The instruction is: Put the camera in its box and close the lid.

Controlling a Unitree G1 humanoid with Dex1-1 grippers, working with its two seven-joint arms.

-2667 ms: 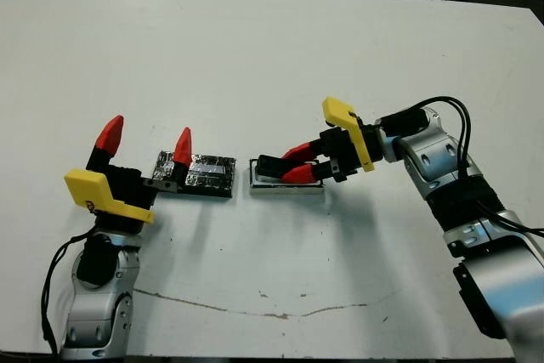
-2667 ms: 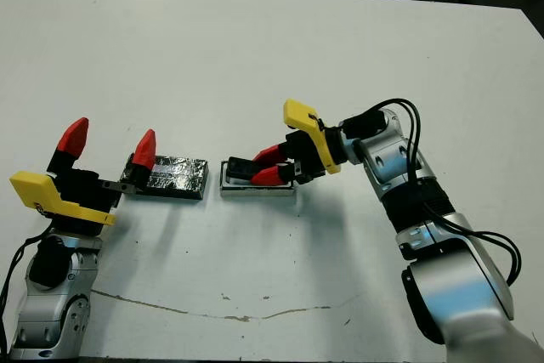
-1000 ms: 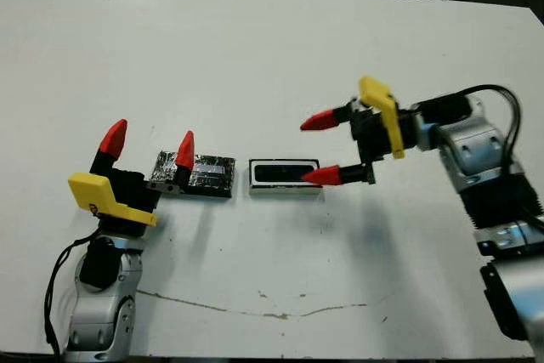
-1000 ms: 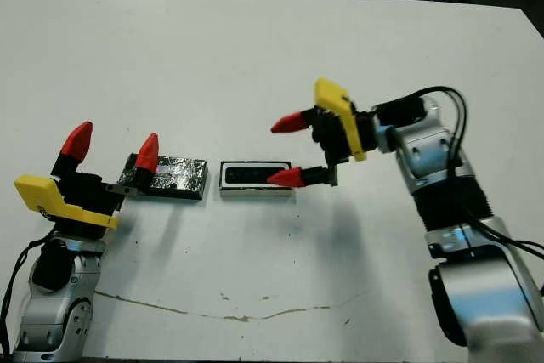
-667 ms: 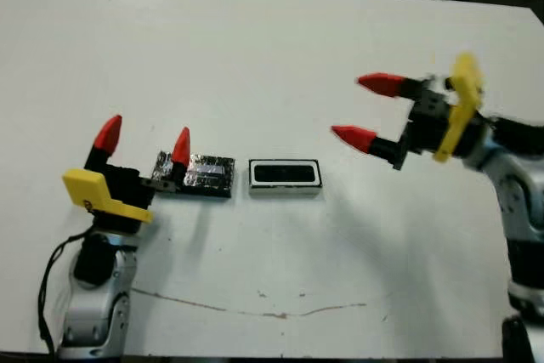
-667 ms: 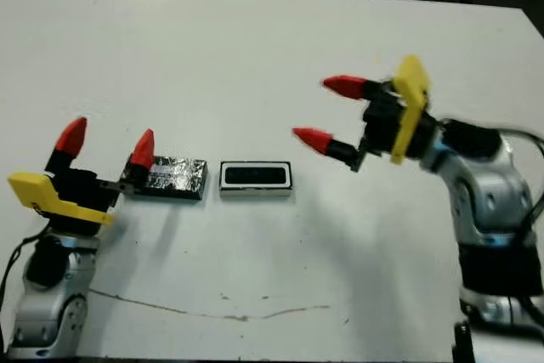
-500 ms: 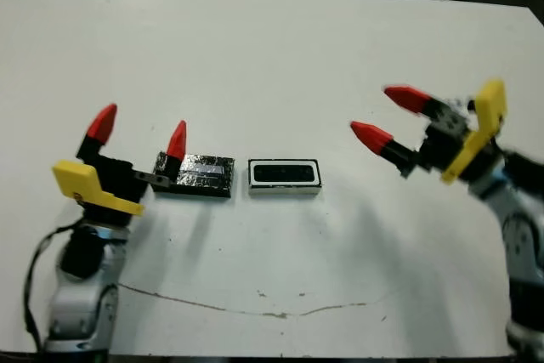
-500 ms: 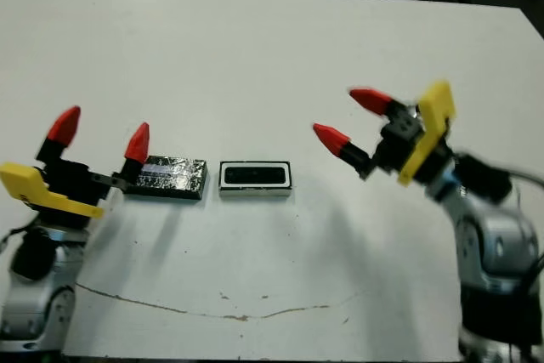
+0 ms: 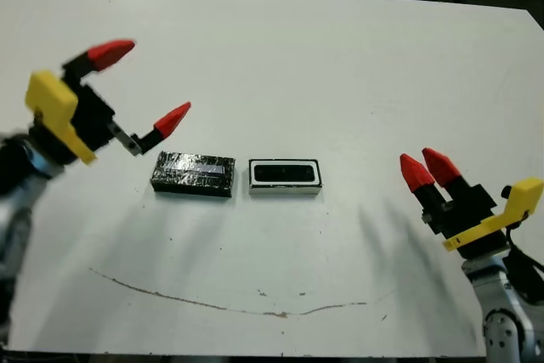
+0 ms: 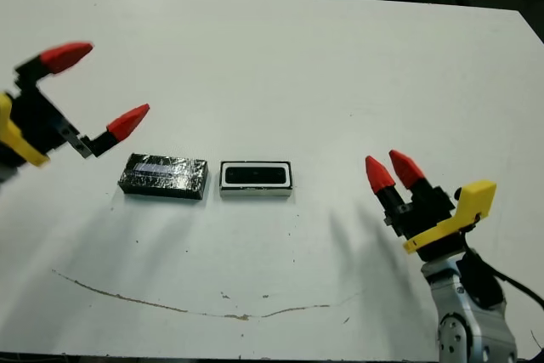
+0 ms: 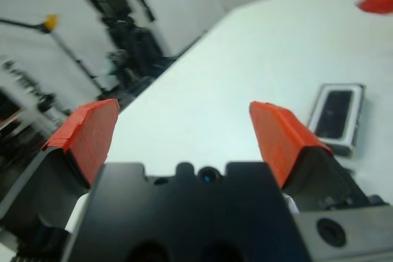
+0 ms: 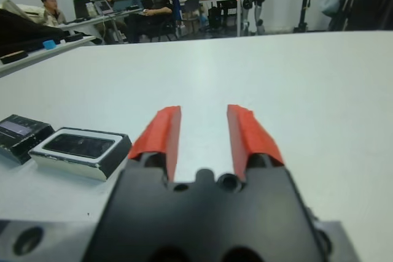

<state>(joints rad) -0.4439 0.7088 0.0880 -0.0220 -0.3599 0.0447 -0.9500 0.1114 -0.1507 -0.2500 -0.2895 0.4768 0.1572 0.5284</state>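
Your right gripper (image 9: 427,167) sits nearest, low at the table's right front, holding nothing, fingers only narrowly parted, well apart from everything. Mid-table you've got the box (image 9: 286,176) with the camera (image 9: 285,173) lying flat in its hollow, uncovered. The lid (image 9: 194,173) lies flat just beside the box on its left, a small gap between them. Your left gripper (image 9: 143,85) hangs spread wide and empty above the table, up-left of the lid.

- The slim black camera bar (image 9: 286,173) is seated in the shallow white-walled box (image 9: 286,189).
- The glossy black slab lid (image 9: 194,174) is placed just left of the box, on the white table (image 9: 272,48).
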